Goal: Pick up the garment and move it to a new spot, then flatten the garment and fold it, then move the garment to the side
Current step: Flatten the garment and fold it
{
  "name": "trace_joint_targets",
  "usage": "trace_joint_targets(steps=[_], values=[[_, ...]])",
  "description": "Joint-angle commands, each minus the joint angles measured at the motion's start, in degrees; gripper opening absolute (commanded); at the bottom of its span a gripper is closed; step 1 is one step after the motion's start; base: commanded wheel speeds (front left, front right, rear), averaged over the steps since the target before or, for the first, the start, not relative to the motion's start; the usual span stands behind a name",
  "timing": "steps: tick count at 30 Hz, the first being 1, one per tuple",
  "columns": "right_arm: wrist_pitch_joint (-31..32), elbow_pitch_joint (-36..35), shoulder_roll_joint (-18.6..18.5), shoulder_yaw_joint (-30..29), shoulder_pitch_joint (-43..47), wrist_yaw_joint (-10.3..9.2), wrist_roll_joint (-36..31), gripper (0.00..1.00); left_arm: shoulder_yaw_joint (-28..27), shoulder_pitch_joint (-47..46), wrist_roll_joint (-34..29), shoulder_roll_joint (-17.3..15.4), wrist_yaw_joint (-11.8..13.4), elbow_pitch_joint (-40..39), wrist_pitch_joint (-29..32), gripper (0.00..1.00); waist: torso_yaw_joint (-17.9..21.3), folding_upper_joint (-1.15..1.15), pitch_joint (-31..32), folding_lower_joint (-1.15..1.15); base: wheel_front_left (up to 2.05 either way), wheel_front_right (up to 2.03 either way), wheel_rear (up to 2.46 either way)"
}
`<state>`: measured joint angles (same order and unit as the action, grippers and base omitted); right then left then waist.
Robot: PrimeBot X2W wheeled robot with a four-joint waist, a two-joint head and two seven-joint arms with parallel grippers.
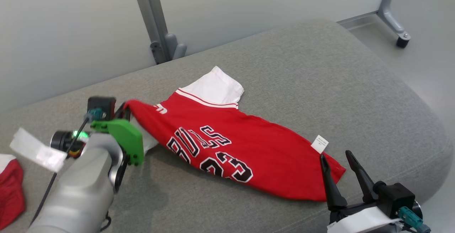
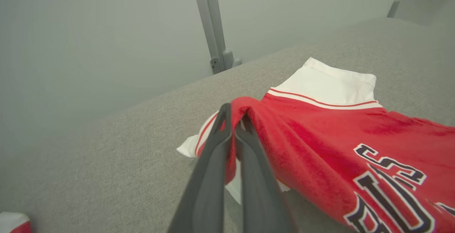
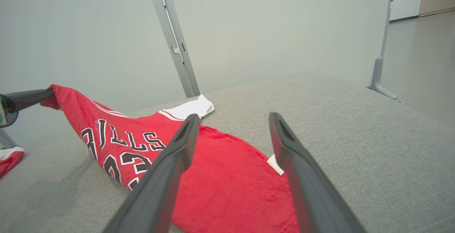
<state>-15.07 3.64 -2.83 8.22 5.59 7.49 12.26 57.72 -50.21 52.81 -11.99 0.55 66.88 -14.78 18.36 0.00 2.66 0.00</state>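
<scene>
Head view first, the operator asks: what does each gripper have?

Me: My left gripper [image 1: 123, 109] is pinched fully closed on one corner of the red Bulls basketball jersey with white sleeves [image 1: 231, 147], holding that corner up off the grey fabric cushion [image 1: 320, 65]. The rest of the jersey lies across the middle of the cushion, lettering up and creased. My right gripper [image 1: 335, 155] is spread wide with nothing in it. It hovers at the jersey's opposite end, beside the small white label [image 1: 320, 143].

Operator: What worries you?

Me: Mostly the left pinch. In the left wrist view only a thin fold of cloth sits between my fingertips [image 2: 223, 122], close to their ends. If I pull or lift quickly, I judge the cloth could slide out and the corner would drop in a heap.

Operator: And the right side?

Me: If I close there without coming lower, I may catch only the top layer, or just the label, and the jersey would hang twisted rather than spread flat. Pulling the two ends apart unevenly could also drag the white sleeve [image 1: 215, 87] under the body and press in a crease.

Operator: Anything nearby?

Me: A second red-and-white cloth [image 1: 10, 186] lies off to the left, near my left arm. A wide swing that way could snag it.
</scene>
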Motion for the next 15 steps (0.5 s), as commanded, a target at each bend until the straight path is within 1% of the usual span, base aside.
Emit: trace_joint_targets(steps=[1, 3, 8, 10, 13, 14, 15], values=[[-0.3, -0.1, -0.1, -0.6, -0.6, 0.00, -0.6, 1.00, -1.9, 4.1, 0.4, -1.4, 0.6, -0.9, -0.5, 0.00, -3.5, 0.00, -2.1, 0.00, 0.00, 0.00, 0.00], [-0.3, -0.1, -0.1, -0.9, -0.7, 0.00, -0.8, 1.00, -4.4, 7.7, 0.6, -3.2, 1.4, -2.2, -0.5, 0.00, -4.7, 0.00, -2.3, 0.00, 0.00, 0.00, 0.00], [-0.3, 0.6, -0.1, -0.9, -1.0, 0.00, -0.8, 1.00, -10.6, 15.1, -1.0, -6.6, 4.6, -6.5, -0.4, 0.00, -7.7, 0.00, -3.1, 0.00, 0.00, 0.00, 0.00], [-0.3, 1.3, -0.1, -1.2, -1.1, 0.00, -0.4, 1.00, -13.0, 17.5, -2.2, -7.7, 5.9, -8.4, -0.4, 0.00, -8.7, 0.00, -3.5, 0.00, 0.00, 0.00, 0.00], [-0.3, 3.0, -0.1, -1.8, -1.6, 0.00, 0.3, 1.00, -16.3, 20.1, -3.8, -8.7, 6.9, -11.2, -0.4, 0.00, -10.0, 0.00, -4.6, 0.00, 0.00, 0.00, 0.00], [-0.3, 3.6, -0.1, -1.9, -1.8, 0.00, 0.4, 1.00, -17.5, 20.7, -4.6, -9.0, 7.3, -12.2, -0.4, 0.31, -10.4, 0.00, -4.9, 0.00, 0.00, 0.00, 0.00], [-0.3, 4.3, -0.1, -2.1, -2.0, 0.00, 0.4, 1.00, -18.7, 21.4, -5.6, -9.3, 7.8, -13.2, -0.4, 0.84, -10.7, 0.00, -5.3, 0.00, 0.00, 0.00, 0.00]])
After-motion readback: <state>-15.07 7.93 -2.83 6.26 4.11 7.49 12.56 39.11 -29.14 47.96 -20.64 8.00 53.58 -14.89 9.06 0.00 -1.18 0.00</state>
